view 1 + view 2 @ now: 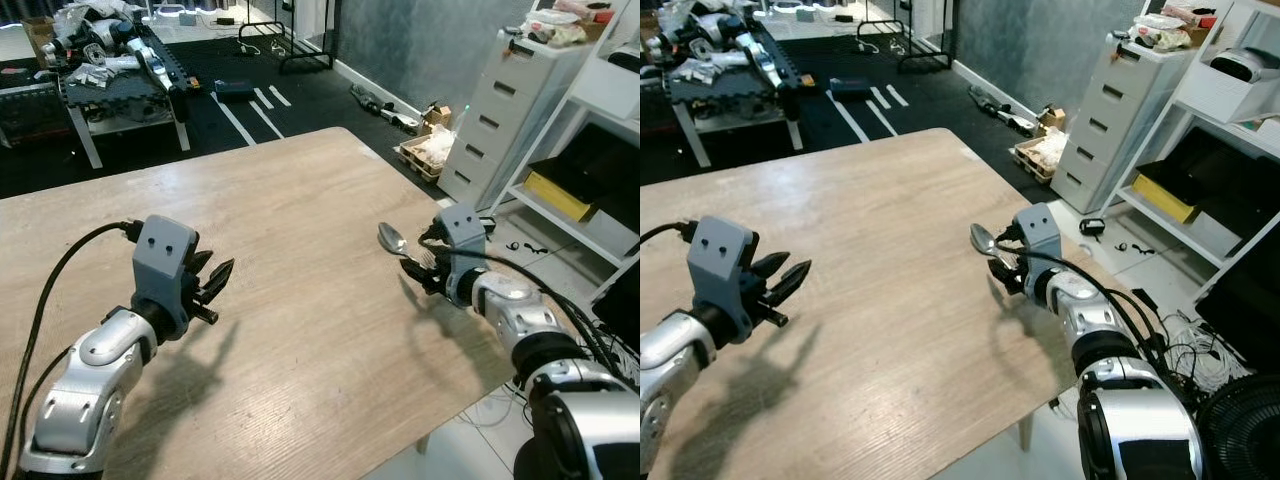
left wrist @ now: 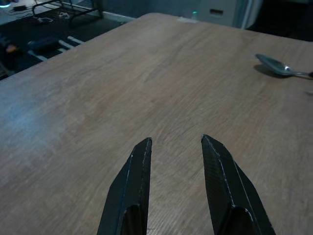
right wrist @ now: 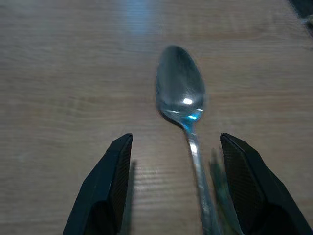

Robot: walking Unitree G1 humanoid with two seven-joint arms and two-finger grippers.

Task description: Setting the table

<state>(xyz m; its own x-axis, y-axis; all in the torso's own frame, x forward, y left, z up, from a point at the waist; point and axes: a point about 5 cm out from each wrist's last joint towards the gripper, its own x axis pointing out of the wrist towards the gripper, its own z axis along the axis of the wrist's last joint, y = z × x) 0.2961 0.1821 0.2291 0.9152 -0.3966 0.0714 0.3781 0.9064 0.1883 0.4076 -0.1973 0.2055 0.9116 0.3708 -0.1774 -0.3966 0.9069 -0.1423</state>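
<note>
A silver spoon [image 3: 180, 93] lies near the right edge of the light wooden table [image 1: 300, 200], bowl pointing away from my right arm. My right gripper [image 3: 176, 142] is open, its two fingers standing on either side of the spoon's handle without pressing on it; the handle runs closer to one finger. The head views place this gripper [image 1: 416, 266] low over the table with the spoon's bowl [image 1: 391, 238] sticking out ahead of it. Over the table's left part my left gripper [image 1: 220, 276] hovers open and holds nothing. The spoon [image 2: 279, 66] lies far from the left fingers [image 2: 139, 171].
The table's right edge runs just beside my right arm. Beyond it stand a white drawer unit [image 1: 500, 110] and a white shelf with a yellow item [image 1: 560, 195]. A cluttered low black table [image 1: 120, 85] stands at the back left. Cables [image 1: 1160, 340] lie on the floor.
</note>
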